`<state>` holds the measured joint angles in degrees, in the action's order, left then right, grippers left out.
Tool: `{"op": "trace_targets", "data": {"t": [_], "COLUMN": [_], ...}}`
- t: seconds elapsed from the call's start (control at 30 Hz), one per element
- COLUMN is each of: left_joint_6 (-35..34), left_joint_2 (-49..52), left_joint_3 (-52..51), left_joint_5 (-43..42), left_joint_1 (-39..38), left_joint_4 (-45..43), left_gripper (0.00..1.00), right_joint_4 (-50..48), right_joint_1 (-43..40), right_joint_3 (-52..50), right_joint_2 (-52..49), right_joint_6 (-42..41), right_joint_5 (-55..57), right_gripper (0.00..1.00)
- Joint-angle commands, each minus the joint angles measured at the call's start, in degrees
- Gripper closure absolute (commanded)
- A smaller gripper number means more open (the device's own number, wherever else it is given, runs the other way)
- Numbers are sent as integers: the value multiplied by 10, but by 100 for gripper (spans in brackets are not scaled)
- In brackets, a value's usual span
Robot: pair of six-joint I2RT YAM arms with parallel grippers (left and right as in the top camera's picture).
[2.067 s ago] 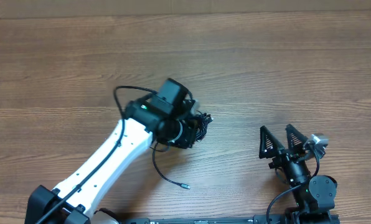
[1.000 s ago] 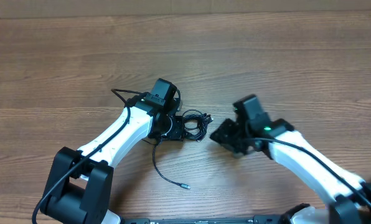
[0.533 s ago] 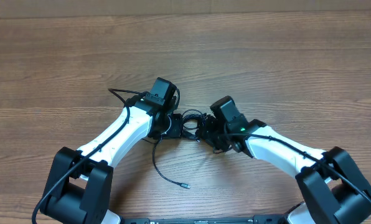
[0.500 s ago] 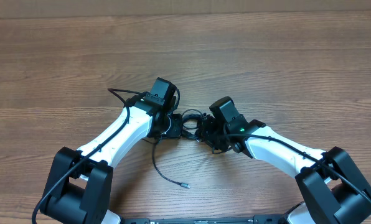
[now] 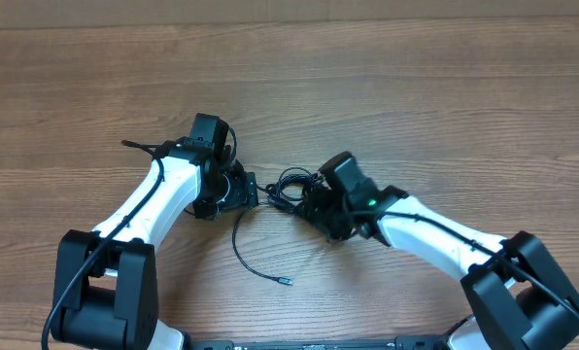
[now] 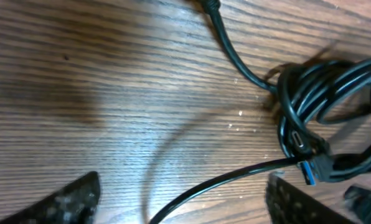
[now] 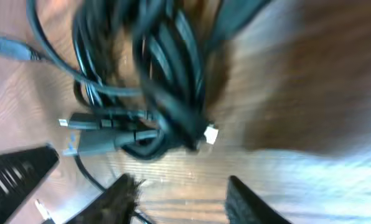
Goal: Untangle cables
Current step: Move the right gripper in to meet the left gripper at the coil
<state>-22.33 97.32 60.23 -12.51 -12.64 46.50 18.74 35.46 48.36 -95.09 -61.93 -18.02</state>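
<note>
The cables [image 5: 294, 183] lie as a tangled black bundle mid-table, between both arms. One loose cord [image 5: 246, 248] trails toward the front and ends in a silvery tip [image 5: 287, 282]. My left gripper [image 5: 245, 190] is just left of the bundle, open. In the left wrist view one cord [image 6: 204, 186] runs on the wood between the wide-apart fingers [image 6: 67, 199], and the bundle [image 6: 322, 87] with a blue plug [image 6: 310, 171] lies ahead on the right. My right gripper [image 5: 311, 201] is at the bundle's right edge. Its fingers [image 7: 120, 199] are open over bare wood, just short of the coil [image 7: 154, 93].
The wooden table [image 5: 445, 107] stretches around the bundle. Both white arms reach in from the front edge, the left arm [image 5: 153, 199] and the right arm [image 5: 435, 233]. A thicker black wire [image 5: 139, 146] loops off the left wrist.
My left gripper has let go, opened wide and drawn back to the left of the bundle. The right gripper is now only partly open at the bundle's right side. The loose cord shifted slightly left.
</note>
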Motion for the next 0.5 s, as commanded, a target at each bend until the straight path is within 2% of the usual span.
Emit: {"op": "trace_targets", "data": {"t": [0.0, 0.03, 0.13, 0.2, 0.3, 0.33, 0.37, 0.43, 0.47], "left_joint_6": [9, 19, 20, 19, 15, 15, 16, 16, 16], "left_joint_2": [1, 1, 1, 1, 1, 1, 1, 1, 1], "left_joint_3": [-1, -1, -1, -1, -1, -1, -1, -1, -1], "left_joint_5": [-38, -55, -55, -56, -55, -53, -49, -47, -43], "left_joint_1": [2, 2, 2, -4, -17, -23, -27, -27, -27], "left_joint_4": [-3, -5, -7, -11, -17, -21, -22, -22, -22], "left_gripper": [11, 11, 10, 10, 10, 16, 26, 26, 25], "right_joint_4": [5, 4, -5, -30, -72, -89, -97, -97, -97], "right_joint_1": [-35, -46, -50, -42, -33, -32, -32, -30, -28], "right_joint_3": [19, 19, 19, 19, 19, 19, 19, 19, 19], "right_joint_2": [9, 9, 5, -7, -38, -54, -60, -60, -60], "right_joint_6": [24, 24, 19, 20, 20, 19, 19, 20, 20], "right_joint_5": [1, 19, 63, 66, 75, 74, 59, 40, 32], "right_gripper": [38, 32, 32, 41, 44, 51, 72, 94, 96]}}
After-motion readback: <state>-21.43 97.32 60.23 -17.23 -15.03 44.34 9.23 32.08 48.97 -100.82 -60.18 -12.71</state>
